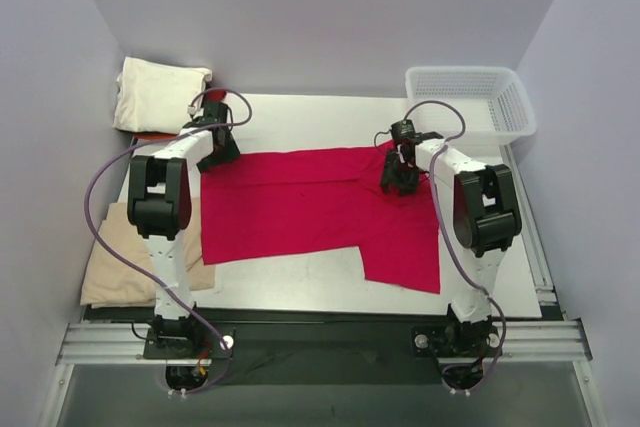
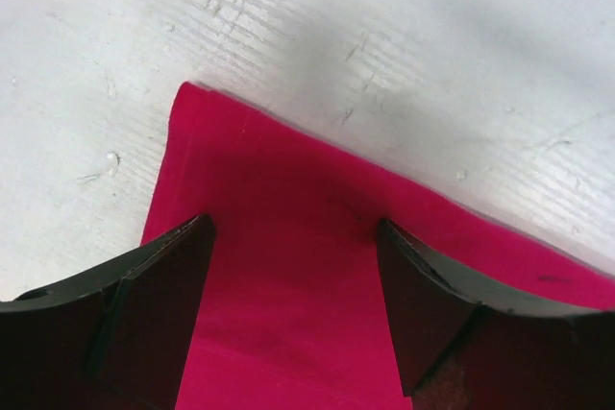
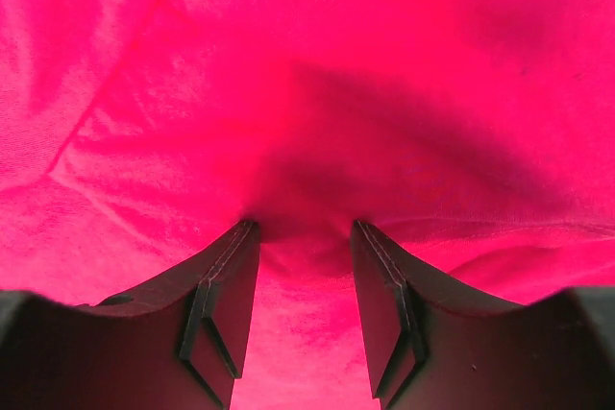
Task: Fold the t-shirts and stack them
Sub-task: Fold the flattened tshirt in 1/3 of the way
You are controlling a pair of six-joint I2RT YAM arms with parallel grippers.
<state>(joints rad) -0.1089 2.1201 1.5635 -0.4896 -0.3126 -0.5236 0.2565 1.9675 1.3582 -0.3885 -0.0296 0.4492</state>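
Red t-shirt (image 1: 300,207): spread out on the middle of the table (image 1: 300,282).
My left fingers (image 2: 144,304): spread wide, straddling its far-left corner, gripping nothing.
My right fingers (image 3: 202,295): pressed into its far-right cloth; I cannot tell whether they pinch it.

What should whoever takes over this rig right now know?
Left tool: open, over the far left corner of the red t-shirt.
Right tool: jaws apart, tips on the shirt's far right part, no clear grip.
Red t-shirt: spread mid-table, not folded up.
Done: cream t-shirt folded at far left.
Tan t-shirt: near left.
To do: fold red, stack.
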